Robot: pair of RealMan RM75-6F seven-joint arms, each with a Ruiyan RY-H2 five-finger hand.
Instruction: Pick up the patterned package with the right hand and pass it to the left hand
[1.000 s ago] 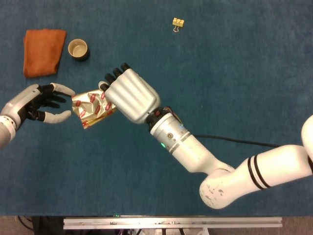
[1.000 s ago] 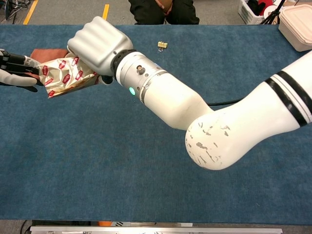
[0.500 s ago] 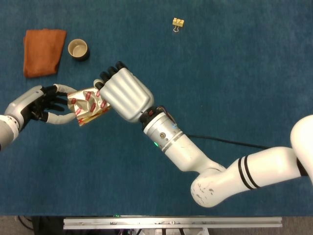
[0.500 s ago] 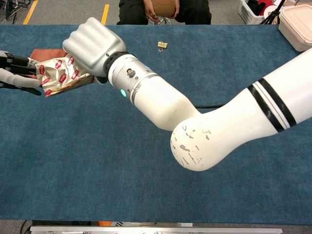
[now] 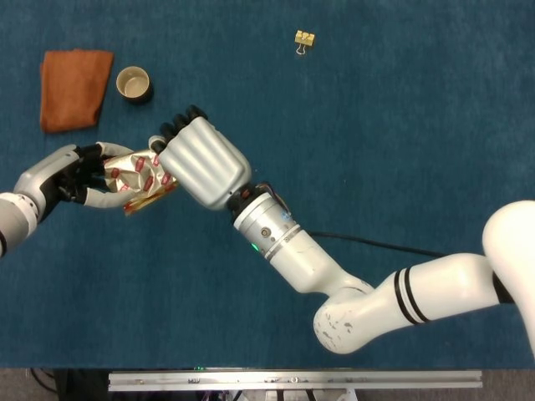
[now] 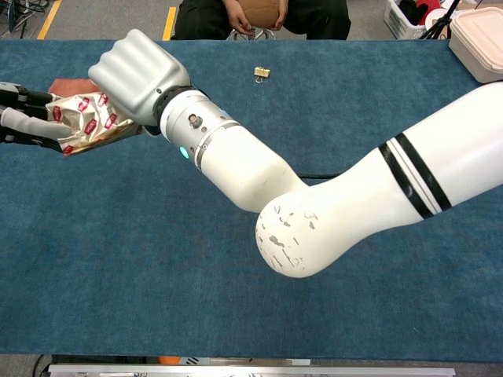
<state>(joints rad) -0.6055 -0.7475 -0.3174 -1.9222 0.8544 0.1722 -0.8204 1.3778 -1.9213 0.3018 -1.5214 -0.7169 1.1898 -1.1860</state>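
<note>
Fingers of my right hand (image 5: 203,160) wrap the right end of the patterned package (image 5: 139,175), knuckles up, dark fingertips showing past its far edge. Fingers of my left hand (image 5: 73,176) now curl around the package's left end, white fingers above and below the foil, black palm behind it. Both hands hold the package at once, lifted off the tabletop (image 5: 401,125).

Change from a second ago: left fingers were spread and apart from the foil, only their tips near its edge; half a second ago they were touching it. The right hand has carried the package further left and slightly farther, so the foil sits deeper into the left palm. More of it is covered; less of the gold and red pattern shows.

Chest view: right hand (image 6: 135,75) a closed white fist over the package (image 6: 85,122); left hand (image 6: 22,118) at the frame's left edge, mostly cut off.

Surroundings: orange cloth (image 5: 73,87) lies far-left, small cup (image 5: 134,84) just right of it, both near the joined hands on the far side. Binder clip (image 5: 305,38) well apart, far and right. Open blue tabletop near and right of my right forearm. Pale lidded box (image 6: 479,41) at the far right corner in the chest view.
</note>
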